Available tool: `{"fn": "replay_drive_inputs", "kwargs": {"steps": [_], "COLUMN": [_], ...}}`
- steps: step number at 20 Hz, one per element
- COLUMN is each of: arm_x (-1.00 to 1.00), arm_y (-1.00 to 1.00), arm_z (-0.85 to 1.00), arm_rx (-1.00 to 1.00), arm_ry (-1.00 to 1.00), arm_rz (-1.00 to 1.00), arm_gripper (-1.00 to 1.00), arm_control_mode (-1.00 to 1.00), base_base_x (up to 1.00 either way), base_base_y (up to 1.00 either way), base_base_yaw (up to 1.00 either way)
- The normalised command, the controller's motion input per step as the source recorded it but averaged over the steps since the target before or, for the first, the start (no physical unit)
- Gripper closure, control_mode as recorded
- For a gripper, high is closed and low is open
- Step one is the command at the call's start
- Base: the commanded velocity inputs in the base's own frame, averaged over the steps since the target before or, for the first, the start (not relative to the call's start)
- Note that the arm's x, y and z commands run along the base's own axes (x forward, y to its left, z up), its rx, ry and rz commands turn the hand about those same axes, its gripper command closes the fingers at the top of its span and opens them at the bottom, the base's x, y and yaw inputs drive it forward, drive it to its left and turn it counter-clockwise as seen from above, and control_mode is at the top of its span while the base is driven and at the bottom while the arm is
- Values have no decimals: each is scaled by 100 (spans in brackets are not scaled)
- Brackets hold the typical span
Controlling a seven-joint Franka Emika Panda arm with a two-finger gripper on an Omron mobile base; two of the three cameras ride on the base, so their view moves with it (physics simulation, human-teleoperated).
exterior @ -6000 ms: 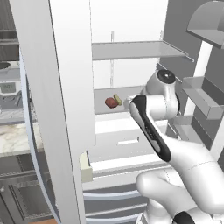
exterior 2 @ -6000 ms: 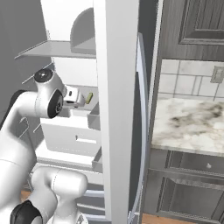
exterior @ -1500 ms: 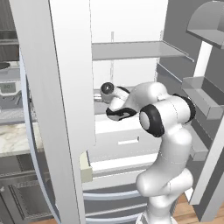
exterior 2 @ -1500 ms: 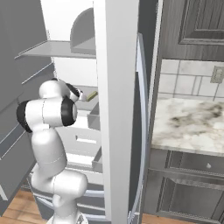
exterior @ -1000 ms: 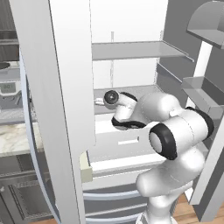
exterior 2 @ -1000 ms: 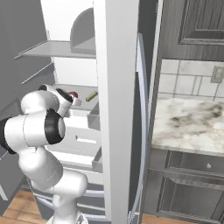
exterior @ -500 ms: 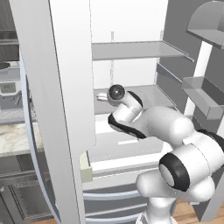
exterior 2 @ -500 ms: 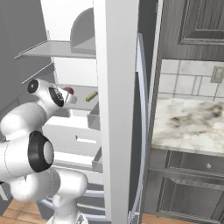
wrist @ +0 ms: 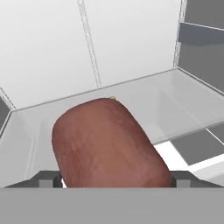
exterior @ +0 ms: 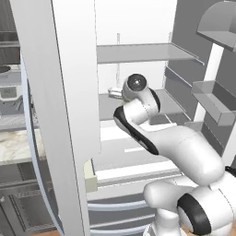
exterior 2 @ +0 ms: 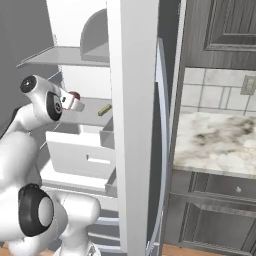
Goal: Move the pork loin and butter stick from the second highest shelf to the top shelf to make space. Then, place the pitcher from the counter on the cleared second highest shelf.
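The open fridge (exterior: 138,27) holds two pale grey glassy shelves: the top shelf (exterior: 143,52) and, below it, the second highest shelf (wrist: 175,100). Above the second highest shelf the pork loin (wrist: 107,142), a smooth rounded reddish-brown lump, is held right in front of the hand camera, between the two dark tips of the pincer (wrist: 114,178), which stand wide apart on either side of it. In the right base view the pork loin (exterior 2: 74,94) peeks out just past the pincer (exterior 2: 75,102), and the butter stick (exterior 2: 104,110), a small pale yellow oblong block, lies on the second highest shelf, toward the fridge's centre post. Right of the fridge, the veined marble surface (exterior 2: 215,145) tops dark panelled cabinets (exterior 2: 215,210). No writing can be read
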Motion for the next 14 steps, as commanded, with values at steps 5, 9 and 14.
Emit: {"fn": "replay_drive_inputs", "kwargs": {"steps": [5, 9, 14], "arm_x": [-25, -4, -1], "arm_y": [-11, -8, -2], "arm_z": [73, 84, 73], "arm_rx": [4, 7, 6], "arm_ry": [-10, -9, -2], "arm_rz": [0, -2, -1], "arm_gripper": [100, 100, 100], "arm_control_mode": [-100, -100, -100], "base_base_x": [0, 0, 0], "base_base_y": [0, 0, 0], "base_base_yaw": [0, 0, 0]}}
